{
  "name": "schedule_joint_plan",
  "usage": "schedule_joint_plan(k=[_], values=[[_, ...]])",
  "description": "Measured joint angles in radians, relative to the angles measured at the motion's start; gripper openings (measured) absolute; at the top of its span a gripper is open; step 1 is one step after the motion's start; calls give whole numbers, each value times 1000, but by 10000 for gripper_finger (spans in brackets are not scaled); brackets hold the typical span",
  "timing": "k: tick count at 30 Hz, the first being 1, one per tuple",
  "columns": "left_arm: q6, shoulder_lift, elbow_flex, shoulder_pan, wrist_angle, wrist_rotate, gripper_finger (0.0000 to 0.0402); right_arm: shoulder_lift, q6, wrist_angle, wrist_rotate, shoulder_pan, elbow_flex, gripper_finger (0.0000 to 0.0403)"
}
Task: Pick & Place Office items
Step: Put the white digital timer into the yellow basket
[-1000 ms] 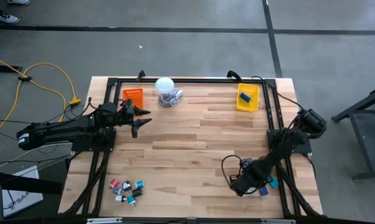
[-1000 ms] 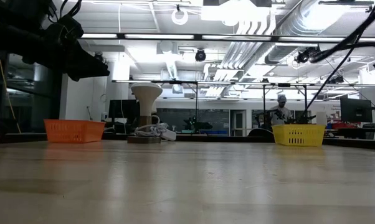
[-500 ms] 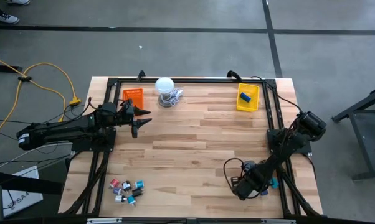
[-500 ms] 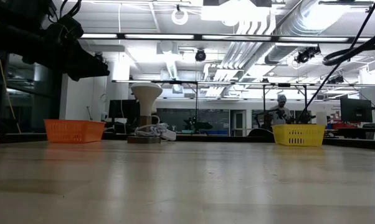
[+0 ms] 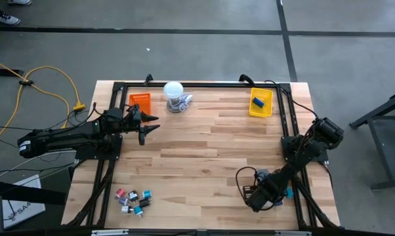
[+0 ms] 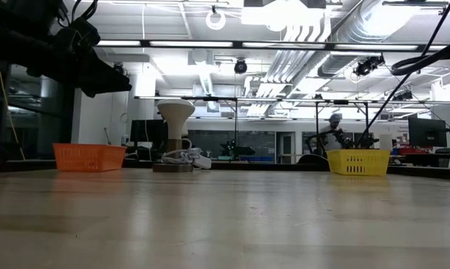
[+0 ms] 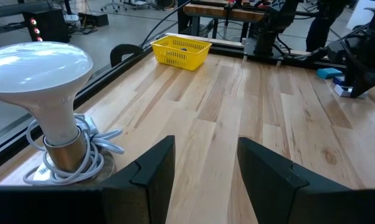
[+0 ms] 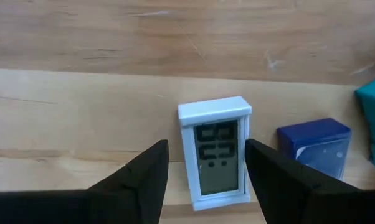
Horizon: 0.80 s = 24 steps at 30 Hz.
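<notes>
While the right claw [image 8: 206, 171] hangs low over the near right corner of the bench [image 5: 204, 157], its two dark fingers [image 8: 144, 180] stand spread on either side of a small grey-white block [image 8: 214, 152] with a grey screen of dark digits on its face. That block lies flat on the wood, and the fingers do not appear to touch it, so the claw is released. Just beside the grey-white block lies a dark blue block [image 8: 315, 146], and the edge of a teal block [image 8: 374, 102] shows past it. From above, the right claw [image 5: 255, 198] sits at the end of the bent right arm, with a bit of teal showing beside it.

At the near left corner, well apart from this, a cluster of small pieces [image 5: 133, 200] in red, black, teal and white rests on the bench.

Farther back, the left claw [image 5: 149, 122] hovers above the wood near the orange tray [image 5: 139, 100], its fingers [image 7: 153, 171] parted with nothing between them. Beside that tray stands a white round-topped object [image 5: 174, 90] with a coiled cord at its base. At the far right corner the yellow tray [image 5: 261, 103] holds one blue block [image 5: 258, 101].
</notes>
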Motion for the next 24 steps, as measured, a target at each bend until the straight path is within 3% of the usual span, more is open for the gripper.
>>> schedule_joint_plan(k=[24], values=[[0,0,0,0,1,0,167,-1,-13,46,-8,6,-34,199]])
